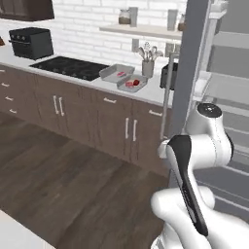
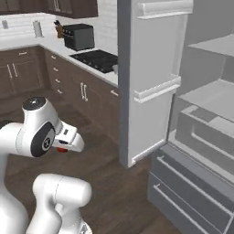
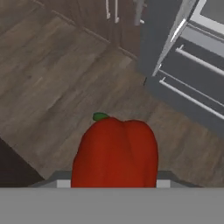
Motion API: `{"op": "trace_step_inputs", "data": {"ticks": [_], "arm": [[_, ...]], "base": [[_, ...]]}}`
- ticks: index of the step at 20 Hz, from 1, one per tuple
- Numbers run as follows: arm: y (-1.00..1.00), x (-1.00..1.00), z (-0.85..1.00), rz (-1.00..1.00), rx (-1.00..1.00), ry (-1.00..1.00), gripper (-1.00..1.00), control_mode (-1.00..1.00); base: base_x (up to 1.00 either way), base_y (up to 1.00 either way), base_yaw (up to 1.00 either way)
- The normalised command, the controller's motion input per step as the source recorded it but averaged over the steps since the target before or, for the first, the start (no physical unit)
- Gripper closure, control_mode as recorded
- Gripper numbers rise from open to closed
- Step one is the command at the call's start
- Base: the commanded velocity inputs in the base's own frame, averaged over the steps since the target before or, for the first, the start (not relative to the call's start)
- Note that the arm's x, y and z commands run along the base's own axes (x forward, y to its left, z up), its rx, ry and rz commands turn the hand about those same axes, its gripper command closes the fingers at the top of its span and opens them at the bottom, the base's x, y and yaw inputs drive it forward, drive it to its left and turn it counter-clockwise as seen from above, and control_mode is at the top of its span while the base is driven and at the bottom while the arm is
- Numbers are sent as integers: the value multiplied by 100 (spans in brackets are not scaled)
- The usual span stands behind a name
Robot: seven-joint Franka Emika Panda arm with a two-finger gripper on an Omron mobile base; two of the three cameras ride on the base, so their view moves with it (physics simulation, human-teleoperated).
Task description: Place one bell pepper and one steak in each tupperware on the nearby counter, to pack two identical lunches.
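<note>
A glossy red bell pepper (image 3: pixel 116 153) with a green stem sits in my gripper (image 2: pixel 64 147), which is shut on it low over the wood floor beside the open fridge. A sliver of the pepper (image 2: pixel 62 150) shows red under the hand in the right base view. Two light-grey tupperware containers stand on the far counter. The left tupperware (image 1: pixel 111 74) holds a pinkish steak (image 1: pixel 120 74). The right tupperware (image 1: pixel 138 88) holds red food (image 1: pixel 133 83); whether it is pepper, steak or both is too small to tell.
The open fridge door (image 2: pixel 141 82) stands upright just right of the arm, with grey fridge drawers (image 2: pixel 192 183) beyond it. On the counter are a black stovetop (image 1: pixel 68 67), a toaster oven (image 1: pixel 31 43) and a utensil holder (image 1: pixel 148 65). Brown cabinets (image 1: pixel 97 116) line the floor.
</note>
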Motion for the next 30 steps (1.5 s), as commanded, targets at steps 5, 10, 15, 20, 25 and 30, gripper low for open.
{"op": "trace_step_inputs", "data": {"ticks": [5,10,15,20,25,30], "arm": [[0,0,0,0,0,0,100,100],[0,0,0,0,0,0,100,100],[0,0,0,0,0,0,100,100],[0,0,0,0,0,0,100,100],[0,0,0,0,0,0,100,100],[0,0,0,0,0,0,100,100]], "base": [[41,8,90],[100,-15,59],[100,-25,28],[100,-23,20],[100,-18,4],[100,-13,-1]]}}
